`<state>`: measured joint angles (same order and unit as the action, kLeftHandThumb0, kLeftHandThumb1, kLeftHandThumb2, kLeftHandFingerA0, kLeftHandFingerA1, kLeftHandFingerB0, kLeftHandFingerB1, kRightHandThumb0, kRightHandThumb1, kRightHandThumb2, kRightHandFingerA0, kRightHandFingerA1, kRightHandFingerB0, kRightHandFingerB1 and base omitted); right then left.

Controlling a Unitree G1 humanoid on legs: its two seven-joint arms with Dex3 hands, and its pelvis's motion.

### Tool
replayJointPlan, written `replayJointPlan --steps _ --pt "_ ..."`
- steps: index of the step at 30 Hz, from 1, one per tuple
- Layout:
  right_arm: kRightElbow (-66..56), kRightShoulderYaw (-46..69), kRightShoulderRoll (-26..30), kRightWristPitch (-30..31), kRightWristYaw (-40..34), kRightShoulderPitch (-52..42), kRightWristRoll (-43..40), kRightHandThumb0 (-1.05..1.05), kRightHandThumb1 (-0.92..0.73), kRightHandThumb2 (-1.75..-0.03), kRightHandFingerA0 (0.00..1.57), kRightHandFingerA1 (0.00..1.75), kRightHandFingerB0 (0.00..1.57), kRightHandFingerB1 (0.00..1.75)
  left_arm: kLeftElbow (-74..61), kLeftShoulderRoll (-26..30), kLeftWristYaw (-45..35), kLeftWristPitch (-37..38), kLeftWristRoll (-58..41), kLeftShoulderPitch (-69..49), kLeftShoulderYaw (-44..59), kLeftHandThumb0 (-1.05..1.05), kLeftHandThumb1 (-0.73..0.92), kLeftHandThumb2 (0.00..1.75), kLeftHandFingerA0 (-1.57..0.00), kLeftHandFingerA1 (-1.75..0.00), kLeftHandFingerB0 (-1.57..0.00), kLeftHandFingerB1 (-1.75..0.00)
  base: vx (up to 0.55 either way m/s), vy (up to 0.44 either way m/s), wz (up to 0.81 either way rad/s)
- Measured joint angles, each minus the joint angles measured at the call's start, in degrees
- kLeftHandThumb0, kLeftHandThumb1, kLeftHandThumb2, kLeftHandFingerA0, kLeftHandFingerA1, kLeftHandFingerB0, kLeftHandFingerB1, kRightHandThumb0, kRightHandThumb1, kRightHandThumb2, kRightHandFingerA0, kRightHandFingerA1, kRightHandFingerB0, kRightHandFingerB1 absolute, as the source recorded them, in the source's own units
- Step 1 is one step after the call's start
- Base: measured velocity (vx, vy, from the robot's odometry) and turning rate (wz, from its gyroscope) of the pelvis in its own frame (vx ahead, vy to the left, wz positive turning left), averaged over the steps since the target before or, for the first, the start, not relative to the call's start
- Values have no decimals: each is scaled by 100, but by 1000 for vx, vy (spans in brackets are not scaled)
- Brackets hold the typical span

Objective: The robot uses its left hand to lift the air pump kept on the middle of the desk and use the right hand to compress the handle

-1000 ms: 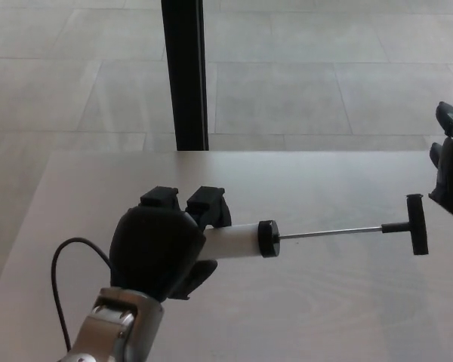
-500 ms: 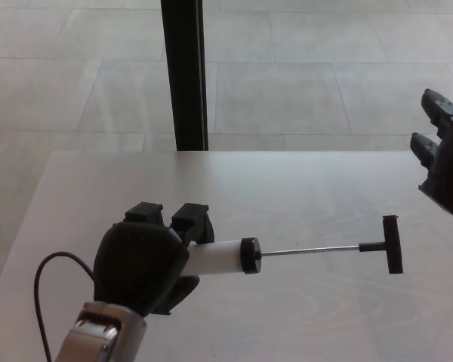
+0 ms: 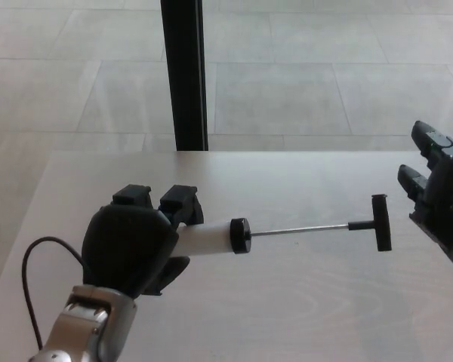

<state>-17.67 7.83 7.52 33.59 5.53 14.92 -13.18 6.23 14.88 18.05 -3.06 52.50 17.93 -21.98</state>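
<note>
The air pump (image 3: 211, 237) lay roughly level above the middle of the bench (image 3: 302, 317), its white, smooth cylinder gripped at the near end by the left hand (image 3: 132, 245), whose thick black fingers (image 3: 180, 204) were clenched around the barrel. A round black cap (image 3: 240, 234) closed the free end of the cylinder, and from it a thin, shiny metal rod (image 3: 298, 228) ran out toward the right, fully drawn, ending in a black T-shaped handle (image 3: 380, 222) that stood crosswise to the rod. Just beside that handle, but apart from it, the right hand (image 3: 438, 188) hovered at the picture's right edge with its matte black fingers (image 3: 419, 177) released and spread, grasping nothing. A narrow gap of bare bench showed between handle and right hand, while a wide stretch of pale, faintly grained wood lay free in front of the pump and behind it up to the far edge. A thin black cable (image 3: 30, 271) looped beside the left wrist (image 3: 87, 324), whose casing was grey metal. Beyond the bench's straight far edge lay a floor (image 3: 325, 75) of large pale tiles, and a dark upright post (image 3: 183, 75) rose behind the bench.
</note>
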Motion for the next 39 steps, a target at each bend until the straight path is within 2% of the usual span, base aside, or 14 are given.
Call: replayJointPlan --steps 5,10,11,12,13,17,18,22,23,26,27,31,32,39 --pt "-56 -126 -140 140 -90 -127 11 -102 -92 -130 0 15 0 2 25 -115 -32 9 -153 351 185 -8 48 117 -89 -175 -73 -158 0 0 0" --pt "0 -240 -154 146 -133 -101 47 -100 -92 -130 0 17 0 4 74 -147 -42 14 -196 426 179 -10 50 110 -85 -175 -76 -154 0 0 0" --pt "16 -250 -153 146 -136 -86 49 -93 -92 -102 0 0 0 0 101 -151 -41 16 -198 420 167 -11 48 115 -87 -175 -74 -155 0 0 0" --pt "32 -263 -152 153 -141 -58 57 -92 -92 -90 0 0 0 0 117 -151 -42 16 -199 413 154 -12 47 118 -86 -175 -74 -155 0 0 0" --pt "47 -278 -145 162 -144 -8 66 -97 -92 -131 0 18 0 5 129 -150 -42 16 -196 397 124 -12 47 116 -85 -175 -76 -152 0 0 0" --pt "132 -363 -72 173 -177 215 158 -98 -92 -131 0 19 0 6 163 -118 -26 16 -125 334 -11 -13 50 107 -85 -174 -78 -151 0 0 0" --pt "211 -397 -37 172 -187 347 198 -98 -92 -131 0 18 0 6 202 -87 6 17 -82 319 -66 -15 46 109 -116 -135 -101 -123 0 0 0" --pt "447 -410 206 168 -186 826 314 -105 -92 -131 0 12 0 0 309 -52 120 45 3 225 -187 -14 45 110 -117 -136 -100 -124 0 0 0" --pt "478 -384 261 168 -188 944 337 -105 -92 -130 0 13 0 0 326 -37 145 47 30 190 -207 -9 45 115 -86 -175 -79 -152 0 0 0" --pt "577 -318 379 170 -181 1171 374 -105 -91 -130 0 14 0 0 335 12 219 47 66 124 -220 -11 49 110 -85 -175 -74 -157 0 0 0" --pt "613 -284 416 170 -181 1240 380 -105 -92 -131 0 13 0 0 336 30 236 47 74 100 -220 -17 47 108 -116 -137 -99 -125 0 0 0" --pt "635 -260 413 169 -187 1302 399 -103 -92 -129 0 13 0 0 342 50 295 49 77 87 -205 -15 46 108 -116 -135 -99 -122 0 0 0" --pt "621 -264 383 172 -198 1299 402 -100 -92 -131 0 16 0 3 346 46 307 49 75 89 -199 -12 51 108 -84 -175 -75 -155 0 0 0" --pt "467 -600 0 215 -271 907 483 -104 -92 -130 0 14 0 3 359 -110 334 64 -15 241 -74 -14 48 117 -91 -175 -77 -149 0 0 0"
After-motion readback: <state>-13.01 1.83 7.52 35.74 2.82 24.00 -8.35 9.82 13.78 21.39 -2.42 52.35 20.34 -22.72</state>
